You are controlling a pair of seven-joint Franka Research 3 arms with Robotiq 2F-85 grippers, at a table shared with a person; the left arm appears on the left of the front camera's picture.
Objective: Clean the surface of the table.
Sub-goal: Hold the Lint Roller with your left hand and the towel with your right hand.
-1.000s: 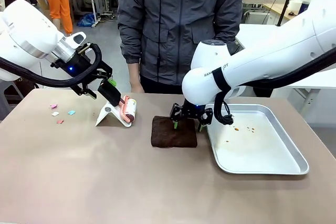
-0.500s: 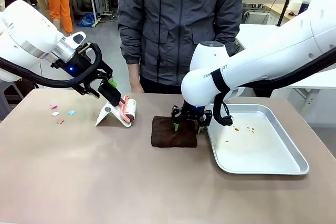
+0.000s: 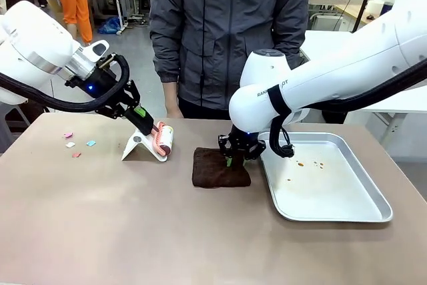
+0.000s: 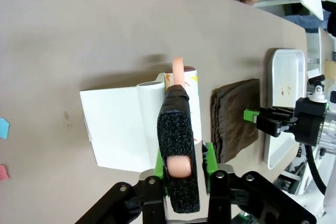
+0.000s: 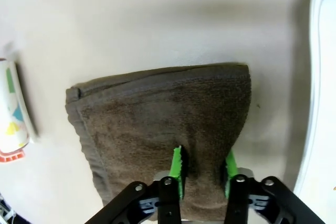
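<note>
My left gripper (image 4: 184, 165) is clamped on the lint roller (image 3: 163, 139) handle, at the white stand (image 3: 135, 146). My right gripper (image 5: 202, 170) pinches the brown towel (image 5: 152, 108) lying mid-desk (image 3: 120, 218), beside the silver tray (image 3: 333, 195). Arm lettering (image 3: 277, 89) is only partly legible.

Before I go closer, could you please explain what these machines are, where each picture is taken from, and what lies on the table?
These are two white robot arms ending in two-finger clamps. The wide picture looks across the table at a person opposite; the other two come from cameras on each wrist, looking along that arm's clamp. The left gripper is closed on the pink handle of a lint roller, resting on a white stand. The right gripper pinches a fold of a brown cloth lying beside a silver tray with a few specks in it. Coloured paper scraps lie at the table's left end.
</note>
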